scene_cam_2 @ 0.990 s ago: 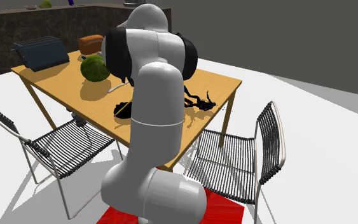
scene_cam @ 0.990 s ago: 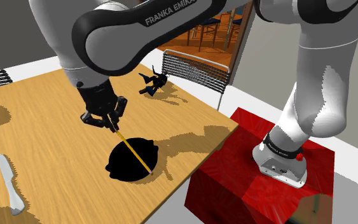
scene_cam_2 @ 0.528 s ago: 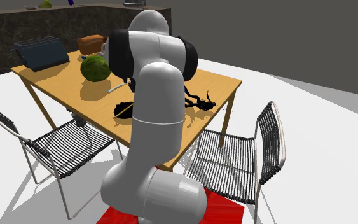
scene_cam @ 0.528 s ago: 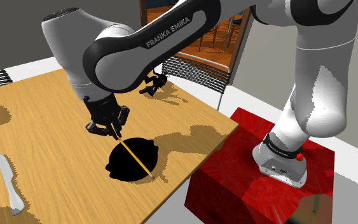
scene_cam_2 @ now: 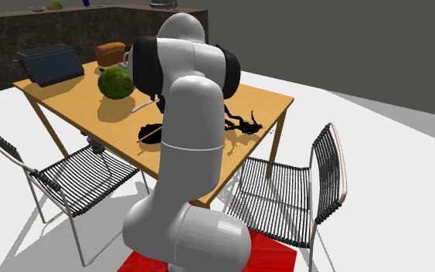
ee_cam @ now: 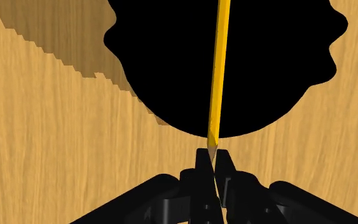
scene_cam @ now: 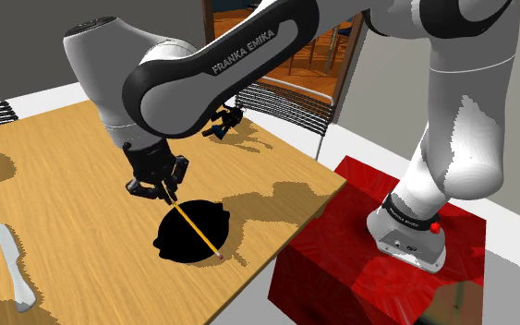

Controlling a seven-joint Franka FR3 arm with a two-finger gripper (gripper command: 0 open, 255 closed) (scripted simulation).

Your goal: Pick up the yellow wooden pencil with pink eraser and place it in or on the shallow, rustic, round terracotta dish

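My gripper point(scene_cam: 162, 188) is shut on the sharpened end of a yellow pencil point(scene_cam: 196, 224) and hangs low over the wooden table point(scene_cam: 54, 185). The pencil slants down across a flat black, wavy-edged round dish point(scene_cam: 182, 238). Its pink eraser end point(scene_cam: 221, 250) is at the dish's rim nearest the stand. In the wrist view my gripper point(ee_cam: 212, 159) clasps the pencil point(ee_cam: 219, 70) at its tip, and the shaft runs out over the black dish point(ee_cam: 266, 63). The second exterior view shows the dish point(scene_cam_2: 147, 134) beside the arm, with a bit of the pencil point(scene_cam_2: 156, 134) on it.
A white knife point(scene_cam: 13, 268) lies near the table's front in the shoulder view's left. A small black figure point(scene_cam: 223, 120) sits at the far edge. A watermelon point(scene_cam_2: 115, 83), bread point(scene_cam_2: 110, 52) and a toaster point(scene_cam_2: 49, 63) stand further off. Wire chairs point(scene_cam_2: 316, 185) flank the table.
My gripper has dropped a little and shifted towards the dish, carrying the pencil. The eraser end is still at the dish's near rim. Little moved in the last half second.
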